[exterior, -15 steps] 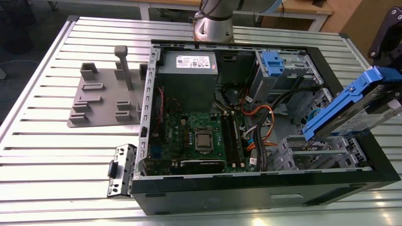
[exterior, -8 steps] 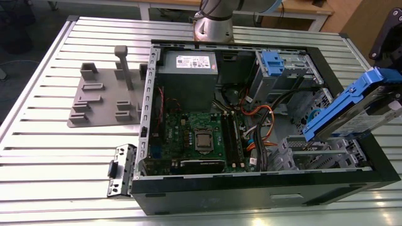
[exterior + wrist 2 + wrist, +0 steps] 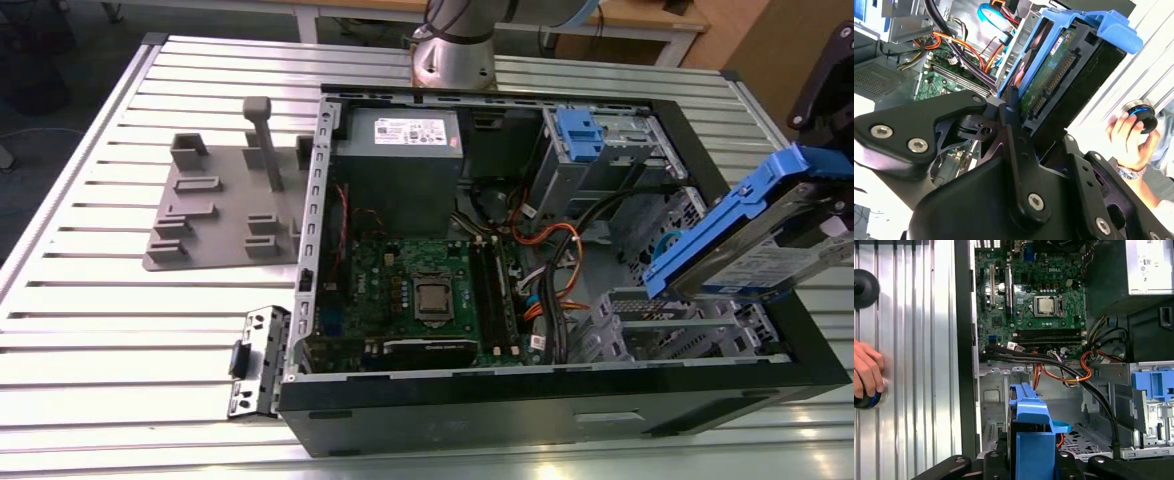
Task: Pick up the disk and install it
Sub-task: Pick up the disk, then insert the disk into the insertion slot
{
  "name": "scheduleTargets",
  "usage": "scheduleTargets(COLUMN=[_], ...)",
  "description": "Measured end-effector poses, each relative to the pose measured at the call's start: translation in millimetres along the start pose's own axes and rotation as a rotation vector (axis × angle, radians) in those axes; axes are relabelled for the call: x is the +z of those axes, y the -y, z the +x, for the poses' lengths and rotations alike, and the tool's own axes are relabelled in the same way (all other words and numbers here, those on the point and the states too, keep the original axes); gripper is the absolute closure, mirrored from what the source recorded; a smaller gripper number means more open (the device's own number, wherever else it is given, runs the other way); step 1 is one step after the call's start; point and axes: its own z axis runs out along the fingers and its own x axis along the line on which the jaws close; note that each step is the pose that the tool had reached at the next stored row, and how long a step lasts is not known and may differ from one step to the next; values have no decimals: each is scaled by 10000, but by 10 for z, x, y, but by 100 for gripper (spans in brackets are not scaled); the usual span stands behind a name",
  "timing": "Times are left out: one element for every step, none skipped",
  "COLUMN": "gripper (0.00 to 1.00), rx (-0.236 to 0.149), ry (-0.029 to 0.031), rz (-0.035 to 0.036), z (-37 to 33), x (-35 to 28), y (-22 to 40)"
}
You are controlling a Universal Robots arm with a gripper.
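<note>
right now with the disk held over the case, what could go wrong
1. The gripper holds the disk tilted above the case edge; going in skewed, it might jam against the metal.
2. Loose cables cross the space under the disk and could snag it.
3. A hand holds a knob beside the case, possibly close enough for the arm to hit it.

The blue-framed disk [image 3: 1032, 440] hangs over the open computer case [image 3: 965, 340]; beside it, a hand [image 3: 866, 371] holds a knob [image 3: 873, 399].
</note>
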Motion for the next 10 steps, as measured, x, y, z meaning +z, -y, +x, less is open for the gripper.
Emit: scheduleTargets(gripper=[64, 64, 64, 64, 64, 64, 64, 64, 64, 64], rx=[0, 1, 1, 0, 0, 0, 0, 0, 0, 1], ry=[1, 1, 0, 0, 0, 0, 1, 0, 2, 5], rz=[0, 0, 0, 0, 0, 0, 0, 0, 0, 0], z=[0, 1, 1, 1, 1, 1, 2, 2, 3, 6], x=[0, 0, 0, 0, 0, 0, 0, 3, 9, 18], y=[0, 0, 0, 0, 0, 0, 0, 0, 0, -1])
